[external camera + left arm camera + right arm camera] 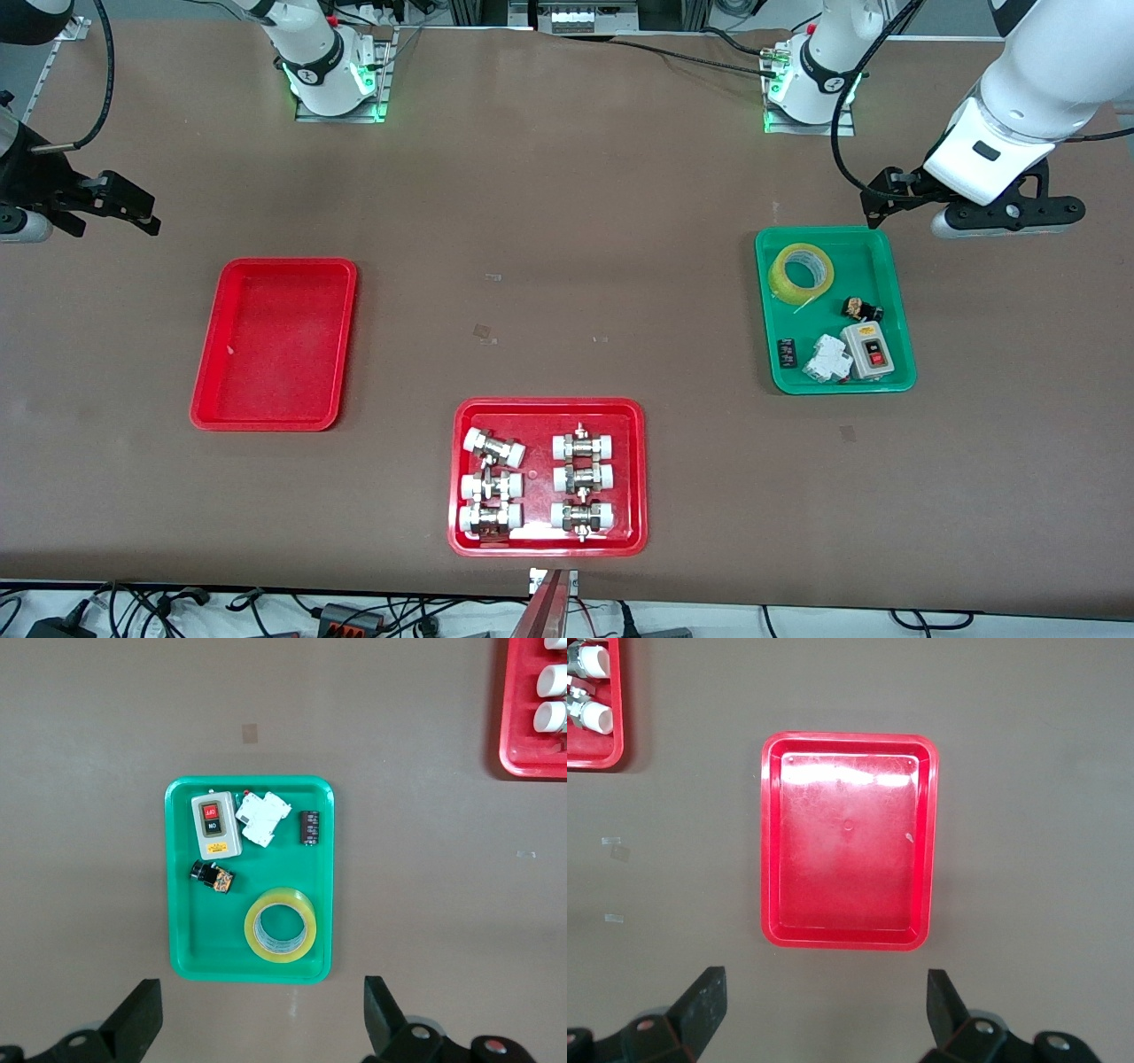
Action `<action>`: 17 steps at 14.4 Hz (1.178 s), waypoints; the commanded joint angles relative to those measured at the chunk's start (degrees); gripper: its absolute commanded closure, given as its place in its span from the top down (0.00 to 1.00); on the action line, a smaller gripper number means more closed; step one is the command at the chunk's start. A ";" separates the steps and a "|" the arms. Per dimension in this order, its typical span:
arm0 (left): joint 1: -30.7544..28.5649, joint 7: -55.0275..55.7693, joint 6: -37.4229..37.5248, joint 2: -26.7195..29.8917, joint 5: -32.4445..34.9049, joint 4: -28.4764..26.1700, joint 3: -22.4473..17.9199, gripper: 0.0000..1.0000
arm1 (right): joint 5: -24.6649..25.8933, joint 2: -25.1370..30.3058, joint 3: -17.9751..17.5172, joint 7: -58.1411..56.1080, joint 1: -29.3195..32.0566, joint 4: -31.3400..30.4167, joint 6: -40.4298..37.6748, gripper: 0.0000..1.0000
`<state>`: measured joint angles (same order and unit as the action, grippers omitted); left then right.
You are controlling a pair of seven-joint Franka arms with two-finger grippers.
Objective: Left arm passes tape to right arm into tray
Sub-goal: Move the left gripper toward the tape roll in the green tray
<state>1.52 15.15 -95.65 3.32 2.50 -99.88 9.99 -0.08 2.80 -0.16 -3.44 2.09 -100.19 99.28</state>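
Observation:
The yellow tape (801, 273) lies flat in the green tray (764, 310), at the end of it farthest from the front camera. In the left wrist view the tape (280, 924) lies just ahead of my fingers. My left gripper (970, 208) hangs open and empty in the air over the table beside that end of the green tray; the left wrist view also shows it (261, 1010) open. The plain red tray (275, 341) lies empty toward the right arm's end; it also shows in the right wrist view (846, 842). My right gripper (97, 213) is open and empty over the table beside it, as the right wrist view (824, 1001) shows.
The green tray (190, 939) also holds a grey switch box (868, 348), a white breaker (828, 359) and small black parts. A red tray with several metal fittings (547, 408) lies at the table's near edge, midway between the arms.

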 commanded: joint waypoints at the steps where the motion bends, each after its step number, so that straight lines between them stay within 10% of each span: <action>1: -0.38 -1.17 0.38 0.54 -0.65 0.39 0.03 1.00 | 0.52 1.06 0.51 -0.51 -0.77 -0.18 -0.93 1.00; 17: -4.59 -10.20 1.37 -5.60 -3.11 -4.51 -0.59 1.00 | 0.35 -0.25 0.51 0.02 -0.59 1.05 -0.58 1.00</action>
<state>-0.03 10.35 -91.48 -0.70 0.99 -100.89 9.54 -0.08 2.79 -0.12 -3.45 2.01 -100.02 99.11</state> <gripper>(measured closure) 0.000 0.000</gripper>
